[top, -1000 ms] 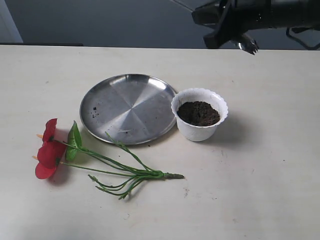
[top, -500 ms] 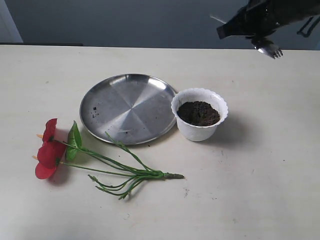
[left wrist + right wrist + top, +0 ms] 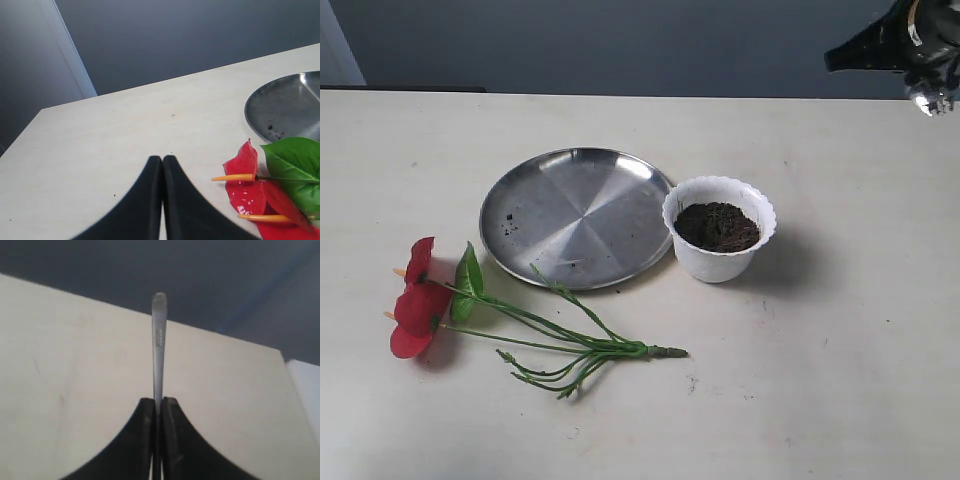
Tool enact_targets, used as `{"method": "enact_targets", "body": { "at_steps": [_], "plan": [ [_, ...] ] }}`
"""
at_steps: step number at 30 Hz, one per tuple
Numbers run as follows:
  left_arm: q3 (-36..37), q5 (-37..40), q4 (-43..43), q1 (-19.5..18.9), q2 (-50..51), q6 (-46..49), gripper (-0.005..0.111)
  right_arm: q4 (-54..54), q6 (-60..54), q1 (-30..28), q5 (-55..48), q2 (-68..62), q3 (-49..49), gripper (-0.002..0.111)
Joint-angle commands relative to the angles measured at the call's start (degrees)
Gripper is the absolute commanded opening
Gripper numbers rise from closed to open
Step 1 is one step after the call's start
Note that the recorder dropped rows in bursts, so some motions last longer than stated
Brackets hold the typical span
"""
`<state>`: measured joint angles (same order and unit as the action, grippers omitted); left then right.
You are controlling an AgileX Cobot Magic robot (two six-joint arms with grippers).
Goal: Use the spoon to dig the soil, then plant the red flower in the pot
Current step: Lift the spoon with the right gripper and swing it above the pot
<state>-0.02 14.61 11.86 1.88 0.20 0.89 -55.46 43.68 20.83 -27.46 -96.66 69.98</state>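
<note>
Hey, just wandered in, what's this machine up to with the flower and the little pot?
A two-armed robot is on a planting job. The right gripper has its jaws shut on a spoon, held well away from the pot, which is partly filled with soil. The left gripper hangs over the table near the flower, jaws shut on nothing. The flower lies flat on the table in front of a steel plate, not yet planted.

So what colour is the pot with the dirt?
White; the pot shows best in the exterior view.
</note>
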Motion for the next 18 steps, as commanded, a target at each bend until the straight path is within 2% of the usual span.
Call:
{"method": "enact_targets", "body": {
  "at_steps": [1, 3, 6, 10, 15, 18],
  "plan": [
    [0.02, -0.66, -0.19, -0.03, -0.2, -0.27, 0.0, -16.13, 24.6, -0.19, 17.95, 3.78, -4.85, -0.001],
    [0.02, -0.66, -0.19, -0.03, -0.2, -0.27, 0.0, -25.96, 36.3, -0.19, 20.41, 4.08, -5.34, -0.001],
    [0.02, -0.66, -0.19, -0.03, -0.2, -0.27, 0.0, -34.61, 49.6, -0.19, 20.53, 4.31, -5.34, -0.001],
    [0.02, -0.66, -0.19, -0.03, -0.2, -0.27, 0.0, -35.85, 54.14, -0.19, 26.59, 4.67, -5.69, -0.001],
    [0.02, -0.66, -0.19, -0.03, -0.2, -0.27, 0.0, -39.45, 53.84, -0.19, 49.33, 5.18, -5.69, -0.001],
    [0.02, -0.66, -0.19, -0.03, -0.2, -0.27, 0.0, -39.58, 58.09, -0.19, 62.52, 5.18, -5.69, -0.001]
  ]
}}
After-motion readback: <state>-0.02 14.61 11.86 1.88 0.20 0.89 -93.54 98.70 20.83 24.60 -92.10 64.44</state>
